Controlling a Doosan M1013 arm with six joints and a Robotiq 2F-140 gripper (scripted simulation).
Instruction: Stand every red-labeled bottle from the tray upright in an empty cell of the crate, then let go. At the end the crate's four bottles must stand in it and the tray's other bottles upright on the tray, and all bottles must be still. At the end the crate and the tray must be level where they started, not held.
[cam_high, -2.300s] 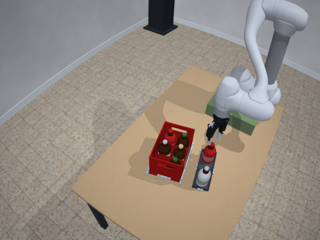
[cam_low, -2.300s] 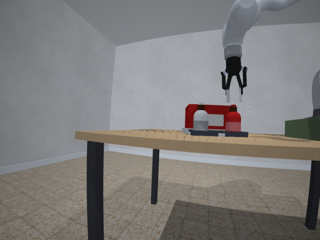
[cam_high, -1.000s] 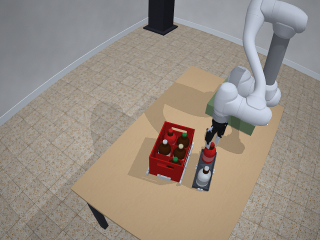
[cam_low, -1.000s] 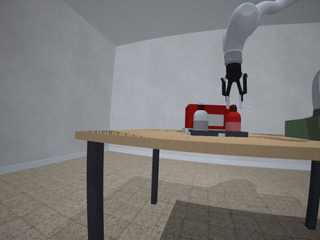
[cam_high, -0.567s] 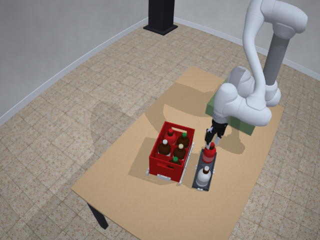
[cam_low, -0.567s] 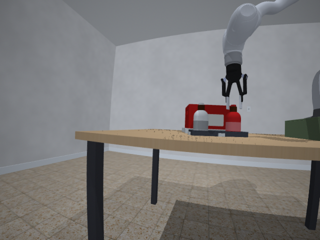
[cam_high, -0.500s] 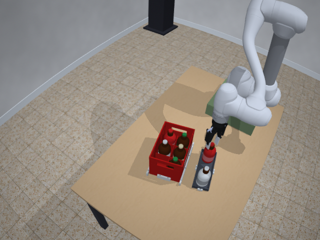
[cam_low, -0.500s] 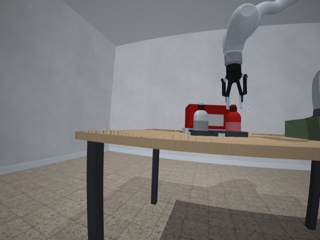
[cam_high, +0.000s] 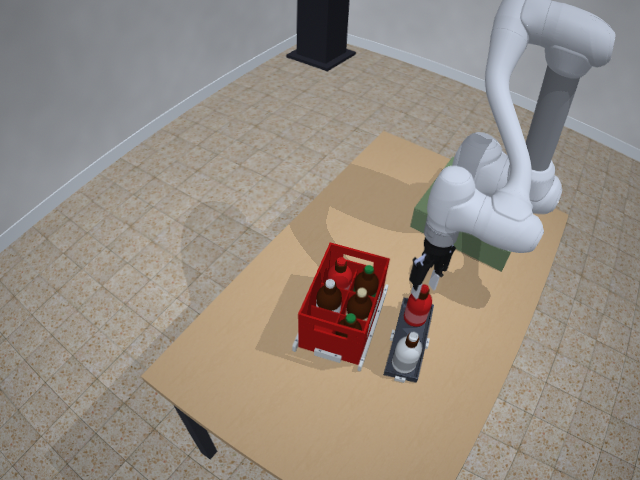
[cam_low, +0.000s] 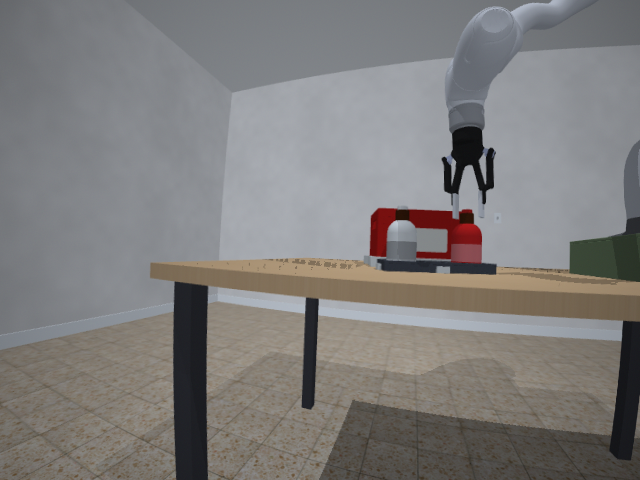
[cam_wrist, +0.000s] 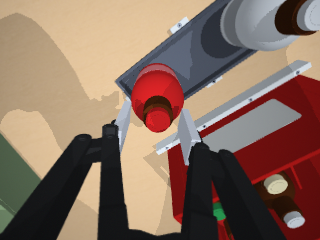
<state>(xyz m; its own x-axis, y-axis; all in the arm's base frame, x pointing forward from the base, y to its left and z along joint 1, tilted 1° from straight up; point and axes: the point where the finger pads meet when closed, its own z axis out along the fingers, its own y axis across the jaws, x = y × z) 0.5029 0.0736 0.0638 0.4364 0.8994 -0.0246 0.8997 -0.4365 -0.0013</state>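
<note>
Red-labelled bottle with dark neck and red cap (cam_high: 418, 306) upright at far end of dark grey tray (cam_high: 391, 356), beside red plastic crate (cam_high: 330, 333). Black two-finger gripper (cam_low: 468, 210) part open, empty, tips flanking cap. Probably rigid, smooth, top-heavy; best gripped at neck or shoulder.

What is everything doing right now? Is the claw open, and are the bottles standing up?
Gripper: open, fingers either side of the red bottle cap, holding nothing.
Red bottle: upright on the tray.
White bottle: upright on the tray.
Crate: flat on the table, five bottles standing inside.
Tray: flat on the table.
</note>
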